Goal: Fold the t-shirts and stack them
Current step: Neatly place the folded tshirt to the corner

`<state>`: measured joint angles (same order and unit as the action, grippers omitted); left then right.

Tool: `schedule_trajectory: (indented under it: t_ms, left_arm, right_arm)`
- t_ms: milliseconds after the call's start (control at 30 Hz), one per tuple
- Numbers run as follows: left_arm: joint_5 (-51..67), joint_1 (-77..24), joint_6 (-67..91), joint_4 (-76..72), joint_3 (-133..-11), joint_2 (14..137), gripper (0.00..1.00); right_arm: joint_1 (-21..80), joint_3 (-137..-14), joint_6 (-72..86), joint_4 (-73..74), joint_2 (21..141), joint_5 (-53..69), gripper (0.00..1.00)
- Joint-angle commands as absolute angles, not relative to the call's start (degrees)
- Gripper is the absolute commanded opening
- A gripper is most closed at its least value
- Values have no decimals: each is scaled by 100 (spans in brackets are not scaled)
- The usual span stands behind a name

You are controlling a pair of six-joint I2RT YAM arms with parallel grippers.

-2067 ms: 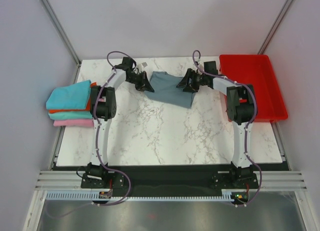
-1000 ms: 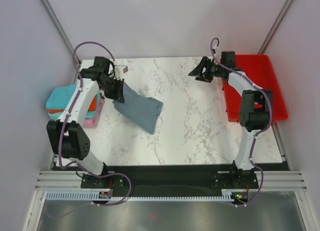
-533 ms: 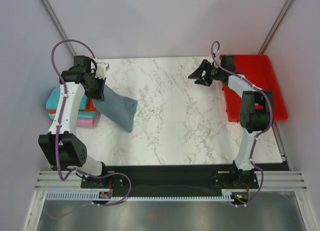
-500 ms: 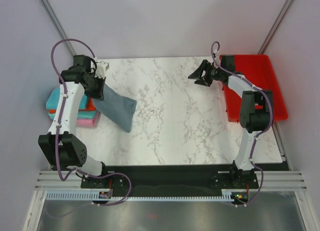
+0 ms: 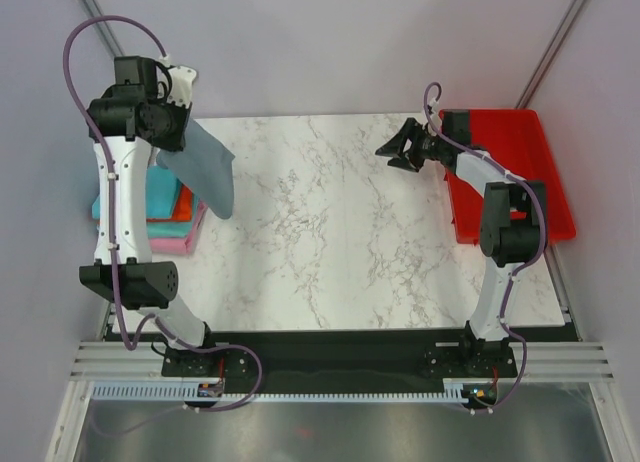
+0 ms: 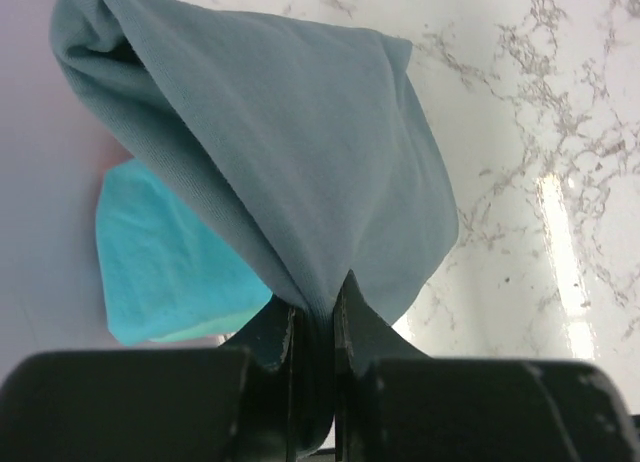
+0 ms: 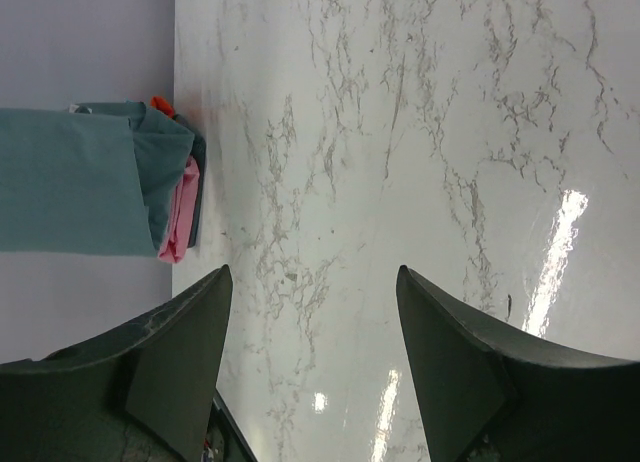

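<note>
Left wrist view shows your left gripper [image 6: 315, 294] clenched on the slate grey-blue shirt [image 6: 300, 152], which hangs bunched from it, with the folded teal shirt [image 6: 160, 272] showing behind at lower left. Your right gripper [image 7: 312, 277] is spread wide, holding nothing, over the marble table [image 5: 350, 242], left of the red tray [image 5: 520, 157].

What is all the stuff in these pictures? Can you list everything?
grey-blue t-shirt: one, slate grey-blue, hanging in the air by the stack.
teal t-shirts: two seen, teal, folded, one on top of the stack at the table's left edge, one under the orange.
orange t-shirt: one, orange, in the stack under the top teal.
pink t-shirt: one, pink, lowest in the stack.
tray: one, red, table's right edge.
table: one, white marble.
left gripper: black, shut on the grey-blue t-shirt.
right gripper: black, open, beside the tray.
</note>
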<state>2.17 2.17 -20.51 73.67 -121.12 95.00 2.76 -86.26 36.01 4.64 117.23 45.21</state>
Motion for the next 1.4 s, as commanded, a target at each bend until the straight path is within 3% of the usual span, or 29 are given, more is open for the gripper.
schedule_trajectory:
  t_ms: [0,400,733,1100,1367]
  left_arm:
    - [18,229,-2495,7787,-12910,9799,2]
    - [-1072,536,-3962,7506,-13332,9958,2]
    - [-1125,931,-3946,7603,-13456,9897,2]
    - [-1399,2116,-4535,6242,-12042,9510,2]
    - [-1336,2294,-4746,5222,-10996,8974,2]
  right_arm:
    - [264,-8552,3665,211,11452,4649,75]
    - [264,-8420,3805,44,11531,4658,75]
    - [272,-8314,3920,-202,11575,4667,75]
    - [316,-8200,4025,-369,11593,4667,75]
    - [369,-8024,4069,-483,11558,4641,75]
